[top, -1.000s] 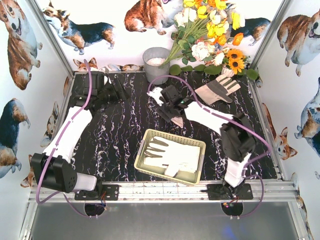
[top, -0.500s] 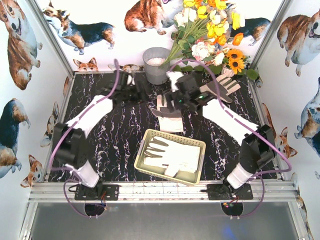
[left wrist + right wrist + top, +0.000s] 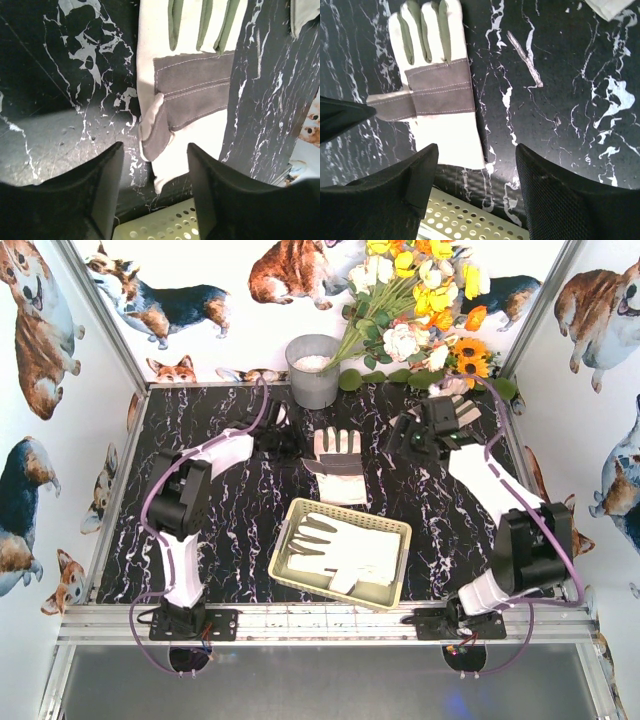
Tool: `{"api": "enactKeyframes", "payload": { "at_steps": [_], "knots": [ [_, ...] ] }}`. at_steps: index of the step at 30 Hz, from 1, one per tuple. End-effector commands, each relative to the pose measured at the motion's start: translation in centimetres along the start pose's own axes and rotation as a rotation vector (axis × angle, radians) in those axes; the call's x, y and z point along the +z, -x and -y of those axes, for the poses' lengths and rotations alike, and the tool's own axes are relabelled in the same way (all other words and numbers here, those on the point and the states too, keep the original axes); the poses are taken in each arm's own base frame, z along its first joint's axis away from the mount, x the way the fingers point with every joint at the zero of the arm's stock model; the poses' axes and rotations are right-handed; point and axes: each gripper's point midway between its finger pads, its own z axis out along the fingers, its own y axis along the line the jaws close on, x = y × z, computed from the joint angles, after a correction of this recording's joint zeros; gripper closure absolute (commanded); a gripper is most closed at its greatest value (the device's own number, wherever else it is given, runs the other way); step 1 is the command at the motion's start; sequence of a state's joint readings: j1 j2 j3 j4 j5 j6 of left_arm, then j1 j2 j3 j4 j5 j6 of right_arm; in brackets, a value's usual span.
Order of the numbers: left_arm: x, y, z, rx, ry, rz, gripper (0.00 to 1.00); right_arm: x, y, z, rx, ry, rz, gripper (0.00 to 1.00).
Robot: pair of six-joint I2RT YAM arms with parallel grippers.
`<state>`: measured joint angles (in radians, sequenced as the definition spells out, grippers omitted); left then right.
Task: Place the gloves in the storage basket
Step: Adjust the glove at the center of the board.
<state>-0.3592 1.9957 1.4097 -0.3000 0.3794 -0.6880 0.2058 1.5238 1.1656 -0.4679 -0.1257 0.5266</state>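
One glove (image 3: 338,462) lies flat, palm patch up, on the black marble worktop (image 3: 240,530) just beyond the storage basket (image 3: 350,515), which holds more gloves (image 3: 345,555). The left gripper (image 3: 155,150) is at its thumb edge, and the right gripper (image 3: 476,150) is farther right. Both pairs of jaws stand apart and empty.

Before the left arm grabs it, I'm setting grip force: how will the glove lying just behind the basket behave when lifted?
Probably floppy: the glove lies flat with its thumb folded loosely, so it should drape. Likely light: thin fabric. Pushed, it may bunch, not slide.
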Motion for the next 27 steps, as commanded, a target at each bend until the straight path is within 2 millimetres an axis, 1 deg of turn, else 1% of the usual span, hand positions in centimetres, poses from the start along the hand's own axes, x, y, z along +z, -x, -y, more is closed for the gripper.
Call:
{"api": "enactKeyframes", "payload": {
  "at_steps": [1,5,6,8,10,13,16,18,20,22,24,27],
  "knots": [
    [1.2,0.9,1.5,-0.036,-0.09,0.01,0.6,-1.7,2.5,1.1,0.182,0.009,0.117,0.35],
    [2.2,1.2,1.6,-0.079,-0.121,0.025,0.86,-1.9,3.1,4.7,0.275,-0.083,0.163,0.35],
    [2.5,1.5,1.6,-0.093,-0.12,0.039,0.92,-1.9,3.2,5.8,0.288,-0.111,0.171,0.35],
    [3.0,2.7,1.8,-0.105,-0.133,0.086,1.0,-1.7,3.4,7.9,0.338,-0.165,0.184,0.35],
    [3.8,3.4,1.8,-0.12,-0.139,0.108,1.0,-1.4,3.6,9.7,0.397,-0.192,0.2,0.35],
    [4.9,4.1,1.9,-0.121,-0.148,0.109,1.0,-1.1,4.2,11.7,0.475,-0.203,0.242,0.35],
    [5.0,4.3,1.5,-0.109,-0.136,0.114,1.0,-0.6,4.6,13.5,0.526,-0.213,0.258,0.35],
    [4.7,4.4,1.4,-0.087,-0.137,0.117,1.0,-0.2,4.8,14.1,0.56,-0.194,0.257,0.35],
    [4.4,4.2,1.2,-0.055,-0.137,0.108,0.74,0.3,5.4,14.8,0.596,-0.175,0.267,0.35],
    [4.0,4.0,1.2,-0.017,-0.131,0.099,0.56,0.9,6.0,15.6,0.632,-0.161,0.282,0.35],
    [3.2,4.1,1.5,0.02,-0.125,0.104,0.42,1.2,7.2,16.4,0.67,-0.129,0.309,0.35],
    [1.3,5.0,2.2,0.062,-0.107,0.145,0.31,1.8,8.4,17.6,0.712,-0.082,0.329,0.35]
  ]
}}
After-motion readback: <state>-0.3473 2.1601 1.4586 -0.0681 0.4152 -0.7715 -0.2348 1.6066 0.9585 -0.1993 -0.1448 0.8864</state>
